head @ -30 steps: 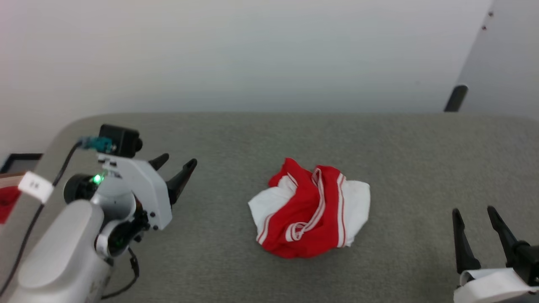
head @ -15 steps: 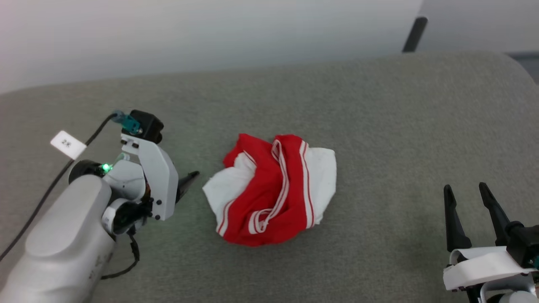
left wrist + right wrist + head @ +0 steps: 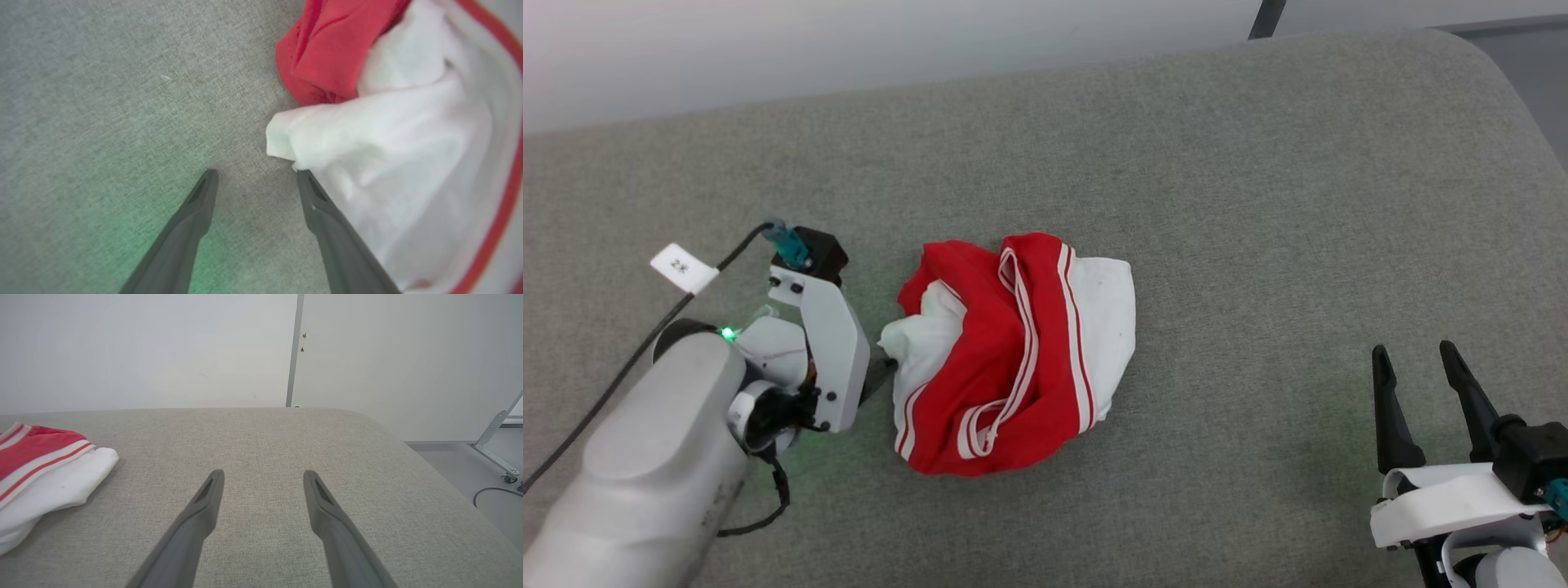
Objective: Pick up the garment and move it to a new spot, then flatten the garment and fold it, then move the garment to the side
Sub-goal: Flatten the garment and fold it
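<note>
**Left gripper at the edge of the crumpled garment**

The garment (image 3: 1013,351) lies in a crumpled heap near the middle of the grey cloth-covered table (image 3: 1258,204), red folds on top, white parts showing on both sides, red-and-white striped trim running across it. No numerals show on the garment.

The left gripper (image 3: 255,175) is low at the heap's left edge, fingers spread, with only bare table between them. In the left wrist view one finger (image 3: 327,228) runs along the white fold, right against it or just beside it; I cannot tell which. From the head, the pale wrist housing (image 3: 833,351) hides most of these fingers.

The right gripper (image 3: 1413,351) is well apart at the lower right, fingers spread and empty, with open table between it and the heap.

On the left arm sit a black camera (image 3: 818,251), a green light (image 3: 725,332) and a black cable (image 3: 629,367) carrying one white tag (image 3: 684,267); its mark seems to start with a 2, but the rest is too small to read.

Beyond the table's far edge, the right wrist view shows a pale wall (image 3: 143,347) with a dark vertical strip (image 3: 292,351), and a metal frame (image 3: 496,433) on the floor.

Count: one garment, two grippers of two fingers each, one tag, one light.
</note>
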{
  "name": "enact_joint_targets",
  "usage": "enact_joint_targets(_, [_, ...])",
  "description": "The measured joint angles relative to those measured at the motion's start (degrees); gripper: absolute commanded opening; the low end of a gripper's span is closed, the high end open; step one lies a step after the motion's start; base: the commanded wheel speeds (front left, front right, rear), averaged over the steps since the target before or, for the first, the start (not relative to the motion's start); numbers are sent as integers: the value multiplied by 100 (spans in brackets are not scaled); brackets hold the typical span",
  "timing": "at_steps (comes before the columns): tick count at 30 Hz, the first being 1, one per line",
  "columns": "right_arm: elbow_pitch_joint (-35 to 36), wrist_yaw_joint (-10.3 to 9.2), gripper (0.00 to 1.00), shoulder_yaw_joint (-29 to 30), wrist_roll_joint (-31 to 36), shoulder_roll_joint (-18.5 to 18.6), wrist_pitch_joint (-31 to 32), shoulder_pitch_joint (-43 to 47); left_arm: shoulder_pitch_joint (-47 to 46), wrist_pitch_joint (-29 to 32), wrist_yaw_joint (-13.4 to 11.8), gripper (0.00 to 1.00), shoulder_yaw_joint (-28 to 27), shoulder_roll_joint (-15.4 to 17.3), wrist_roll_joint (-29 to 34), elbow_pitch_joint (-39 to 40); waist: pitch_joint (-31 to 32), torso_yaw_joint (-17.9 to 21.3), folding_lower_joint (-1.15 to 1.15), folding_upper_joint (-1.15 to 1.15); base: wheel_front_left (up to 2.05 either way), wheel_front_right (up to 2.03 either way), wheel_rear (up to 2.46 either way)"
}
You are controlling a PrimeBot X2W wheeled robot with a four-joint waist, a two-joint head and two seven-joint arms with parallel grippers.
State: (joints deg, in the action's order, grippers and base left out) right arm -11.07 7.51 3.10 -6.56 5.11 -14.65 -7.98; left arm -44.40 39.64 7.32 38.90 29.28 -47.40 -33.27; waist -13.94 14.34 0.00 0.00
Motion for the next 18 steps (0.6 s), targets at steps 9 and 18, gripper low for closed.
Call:
enact_joint_targets(9, [-67, -1, 100, -33, 9, -18, -24, -80, -21, 48, -4, 100, 152, -179, -378, -38, -27, -8, 0, 0, 0, 0, 0])
enact_joint_targets(18, [-116, 0, 100, -82, 20, -20, -30, -85, -102, 66, -10, 0, 343, -349, -664, -135, 11, -12, 0, 0, 0, 0, 0])
